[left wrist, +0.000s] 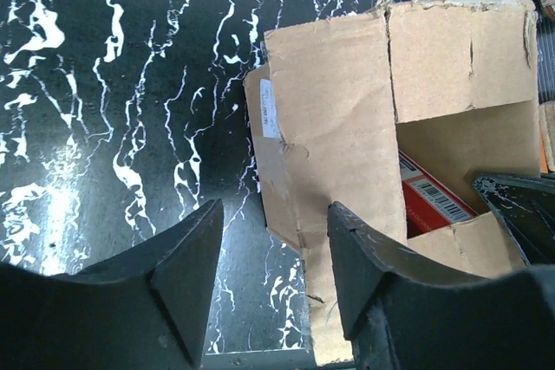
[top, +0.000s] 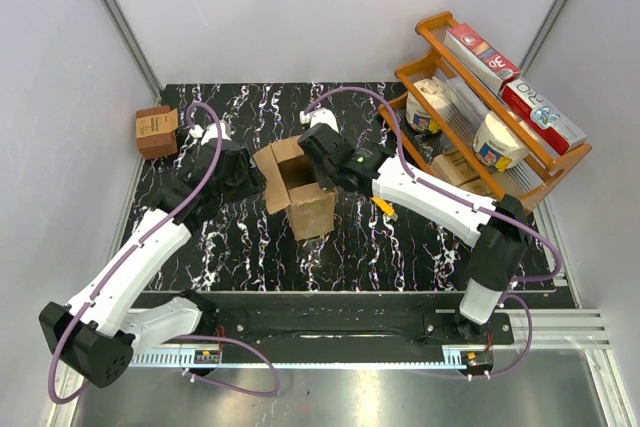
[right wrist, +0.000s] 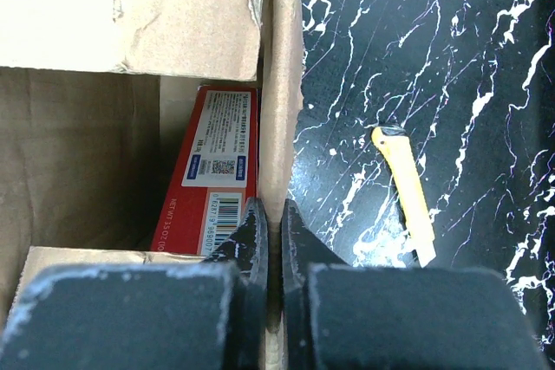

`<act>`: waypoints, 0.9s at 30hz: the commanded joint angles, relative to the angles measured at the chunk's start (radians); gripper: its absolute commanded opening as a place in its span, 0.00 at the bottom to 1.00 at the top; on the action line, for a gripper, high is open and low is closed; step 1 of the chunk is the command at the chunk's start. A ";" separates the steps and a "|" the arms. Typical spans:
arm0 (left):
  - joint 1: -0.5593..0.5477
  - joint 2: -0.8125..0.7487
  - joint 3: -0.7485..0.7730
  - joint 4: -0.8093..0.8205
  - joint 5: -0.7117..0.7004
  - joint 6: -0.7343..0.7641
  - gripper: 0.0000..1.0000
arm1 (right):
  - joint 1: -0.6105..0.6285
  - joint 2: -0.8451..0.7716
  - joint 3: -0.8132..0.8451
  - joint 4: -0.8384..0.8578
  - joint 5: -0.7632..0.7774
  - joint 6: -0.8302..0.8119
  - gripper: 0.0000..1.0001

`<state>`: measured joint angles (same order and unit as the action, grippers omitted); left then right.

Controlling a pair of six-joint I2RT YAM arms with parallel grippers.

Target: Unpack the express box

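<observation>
The express box [top: 312,212] stands open in the middle of the black marbled table, its flaps spread. In the left wrist view the box [left wrist: 338,110] shows a white label on its side. A red carton [right wrist: 212,158] lies inside it, also seen as the red carton [left wrist: 429,201] from the left. My right gripper [top: 326,177] is shut on the box's right wall [right wrist: 282,84], and the right gripper's tips [right wrist: 270,210] pinch the cardboard edge. My left gripper [top: 258,183] hovers at the left flap. The left gripper [left wrist: 276,214] has its jaws apart, with the flap's edge showing between them.
A yellow utility knife [top: 385,209] lies on the table just right of the box, the same knife [right wrist: 403,192] beside my right fingers. A small dark-brown box [top: 157,130] sits at the far left. An orange rack [top: 480,107] with goods stands at the back right.
</observation>
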<state>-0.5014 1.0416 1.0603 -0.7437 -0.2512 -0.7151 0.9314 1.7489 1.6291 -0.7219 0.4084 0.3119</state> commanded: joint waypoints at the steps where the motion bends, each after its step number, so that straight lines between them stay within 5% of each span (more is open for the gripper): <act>1: 0.006 0.024 -0.037 0.154 0.079 0.012 0.52 | 0.003 0.001 0.043 0.027 0.004 0.012 0.00; 10: 0.006 0.012 -0.040 0.276 0.122 0.040 0.25 | 0.003 0.008 0.055 0.026 -0.008 0.007 0.00; 13: 0.006 -0.018 -0.056 0.319 0.125 0.046 0.29 | 0.003 0.008 0.060 0.026 -0.006 0.007 0.00; 18: 0.006 -0.017 -0.088 0.368 0.173 0.031 0.55 | 0.001 0.008 0.071 0.024 -0.005 0.007 0.00; 27: 0.004 0.104 -0.068 0.296 0.233 0.002 0.62 | 0.001 0.006 0.084 0.019 -0.023 0.021 0.00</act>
<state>-0.4957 1.0916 0.9848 -0.4503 -0.0818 -0.6964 0.9283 1.7634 1.6547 -0.7437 0.4011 0.3119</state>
